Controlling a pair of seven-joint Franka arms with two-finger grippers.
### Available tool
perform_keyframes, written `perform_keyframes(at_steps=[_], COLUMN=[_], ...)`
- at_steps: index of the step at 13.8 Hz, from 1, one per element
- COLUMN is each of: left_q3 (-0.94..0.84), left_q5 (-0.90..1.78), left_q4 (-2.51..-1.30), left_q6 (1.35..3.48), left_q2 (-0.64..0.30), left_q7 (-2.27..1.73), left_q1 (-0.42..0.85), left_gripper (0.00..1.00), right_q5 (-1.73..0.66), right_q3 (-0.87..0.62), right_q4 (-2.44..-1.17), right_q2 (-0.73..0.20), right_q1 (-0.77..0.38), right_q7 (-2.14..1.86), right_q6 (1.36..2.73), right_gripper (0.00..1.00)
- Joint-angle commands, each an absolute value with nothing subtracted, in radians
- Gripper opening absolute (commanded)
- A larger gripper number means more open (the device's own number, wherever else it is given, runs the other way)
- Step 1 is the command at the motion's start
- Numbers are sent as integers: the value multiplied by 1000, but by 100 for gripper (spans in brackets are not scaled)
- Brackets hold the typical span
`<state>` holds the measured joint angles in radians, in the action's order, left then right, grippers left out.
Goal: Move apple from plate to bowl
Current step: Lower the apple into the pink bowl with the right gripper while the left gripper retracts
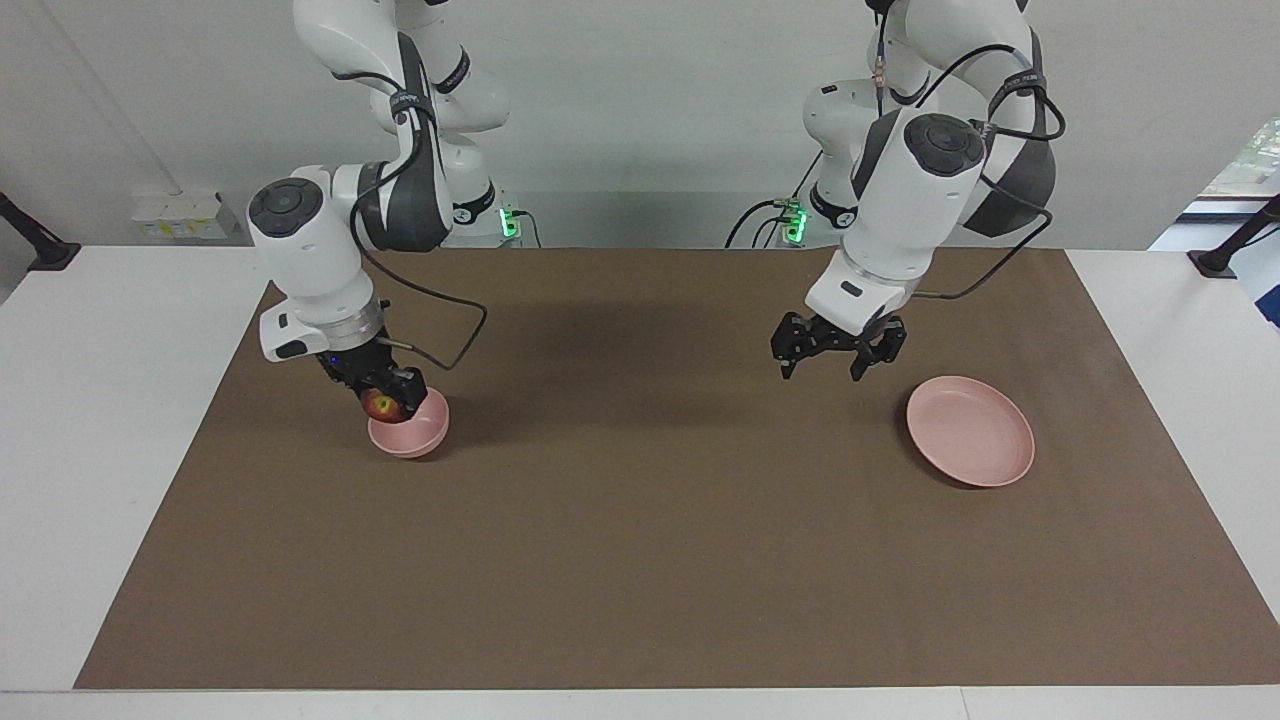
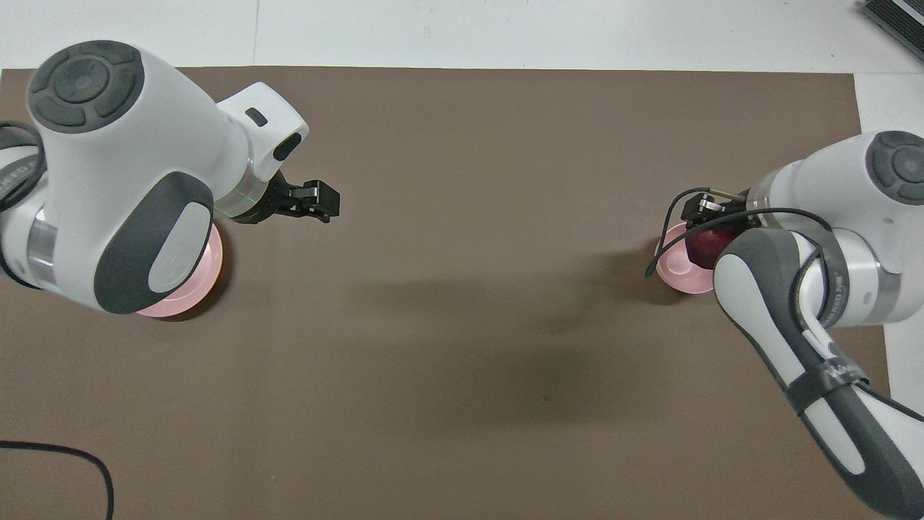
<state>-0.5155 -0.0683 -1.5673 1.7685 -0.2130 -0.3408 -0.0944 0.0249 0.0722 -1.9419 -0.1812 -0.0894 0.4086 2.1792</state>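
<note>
Right gripper (image 1: 385,400) low over the small deep pale pink bowl (image 1: 410,428), fingers clamped on the small round dark red apple with its yellowish patch (image 1: 381,405). Apple held right at the bowl's rim, on the side nearer the robots, not yet down inside. Bowl sitting toward the right arm's end of the brown-covered table (image 1: 640,560). Left gripper (image 1: 838,358) hanging in the air, fingers spread wide and holding nothing, just beside the wide shallow pale pink plate (image 1: 970,430). Plate bare, toward the left arm's end.
</note>
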Motion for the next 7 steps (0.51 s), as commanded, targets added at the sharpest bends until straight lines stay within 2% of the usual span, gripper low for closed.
perform_keyframes(at_steps=[1,7], left_q3=[-508,-503], left_q5=[-90,-78], left_q4=[-1572,-1585], left_q6=[1678,1586], left_q2=[-164,-63], left_q7=[-276,-163], left_q1=[-112,-204], left_gripper=[100,100], right_q5=[51,49], right_q3=[66,66], right_q4=[-1976,-2011], right_q2=[-195,-206], right_q1=[-87,-84], right_q7=[466,466], right_q6=[2236,2264], right_gripper=[0,0])
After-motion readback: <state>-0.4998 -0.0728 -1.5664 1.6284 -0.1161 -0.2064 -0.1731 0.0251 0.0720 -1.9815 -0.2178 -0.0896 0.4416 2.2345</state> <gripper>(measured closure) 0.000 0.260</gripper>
